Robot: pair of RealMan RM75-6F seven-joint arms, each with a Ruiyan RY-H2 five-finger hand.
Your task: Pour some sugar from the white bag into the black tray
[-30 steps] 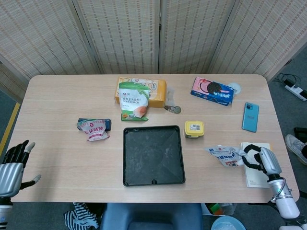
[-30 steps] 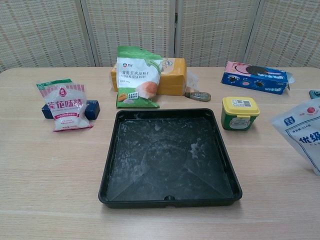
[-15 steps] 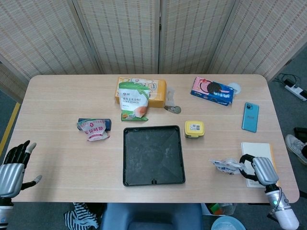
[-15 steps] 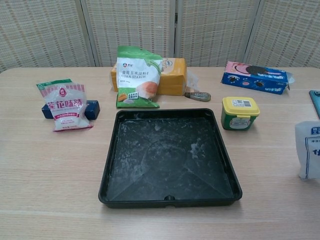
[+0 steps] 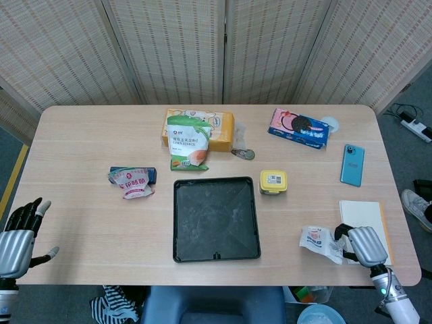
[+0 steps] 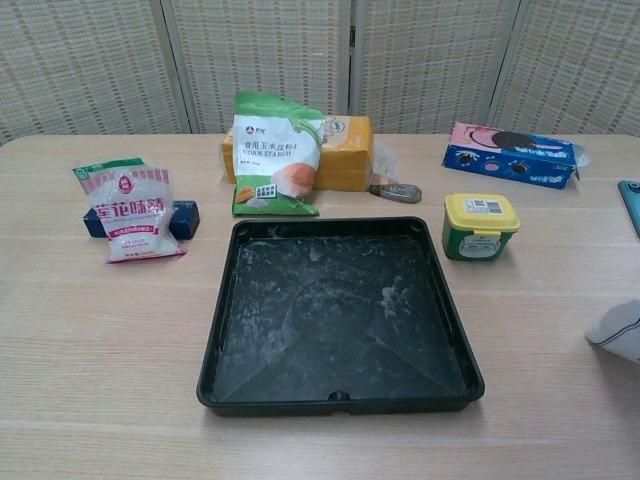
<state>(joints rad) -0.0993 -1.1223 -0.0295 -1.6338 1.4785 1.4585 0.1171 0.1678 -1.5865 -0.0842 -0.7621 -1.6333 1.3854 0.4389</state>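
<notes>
Head view: right hand (image 5: 366, 244) at the near right table edge grips the white bag (image 5: 320, 241), well right of the black tray (image 5: 215, 218). Left hand (image 5: 20, 233) hangs off the near left corner, fingers spread, holding nothing. Cornstarch packet (image 5: 187, 142) stands beyond the tray.

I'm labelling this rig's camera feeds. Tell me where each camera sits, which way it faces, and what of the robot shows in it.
Head view: sits high above the near edge, looking steeply down on the whole table; the left hand shows bottom left, the right hand bottom right, holding the white bag.
Chest view: sits low at the near edge, looking across the tabletop toward the woven screens; no hand shows, only a corner of the white bag.
Shared: the black tray, green cornstarch bag, yellow-lidded tub.
</notes>
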